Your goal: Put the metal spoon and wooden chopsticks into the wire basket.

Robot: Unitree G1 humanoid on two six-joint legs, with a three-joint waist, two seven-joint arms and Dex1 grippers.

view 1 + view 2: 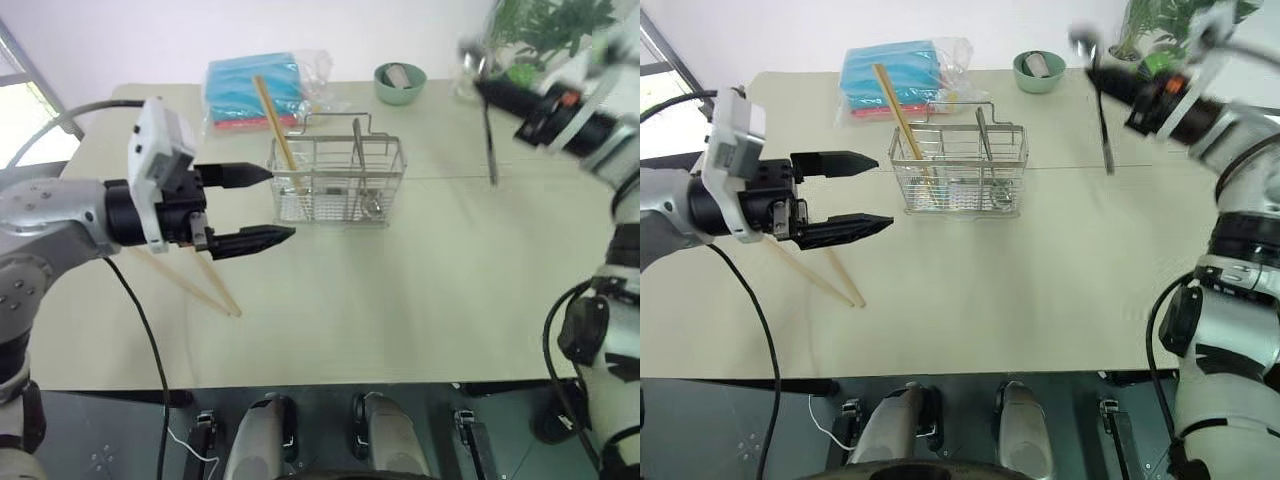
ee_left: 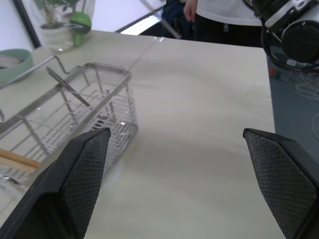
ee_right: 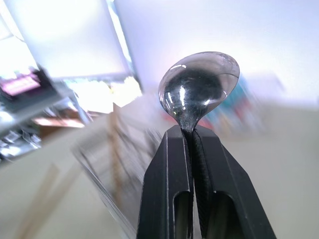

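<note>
Right gripper (image 3: 192, 137) raised high over the far right part of the pale tabletop (image 1: 400, 300), black fingers clamped on the neck of the slim silver metal spoon (image 3: 198, 84), bowl sticking up past the fingertips, long thin handle hanging down beneath. Left gripper (image 1: 262, 205) level above the table just left of the small rectangular silver wire-mesh basket (image 1: 338, 180), fingers spread wide apart, nothing between them. One pale tan wooden chopstick (image 1: 277, 130) leaning in the basket's left end, top slanting out toward the blue plastic-wrapped packet (image 1: 255, 88) behind; two more lying flat on the table below the left gripper. Round green bowl (image 1: 400, 82) further back, potted plant (image 1: 545, 30) at far right
</note>
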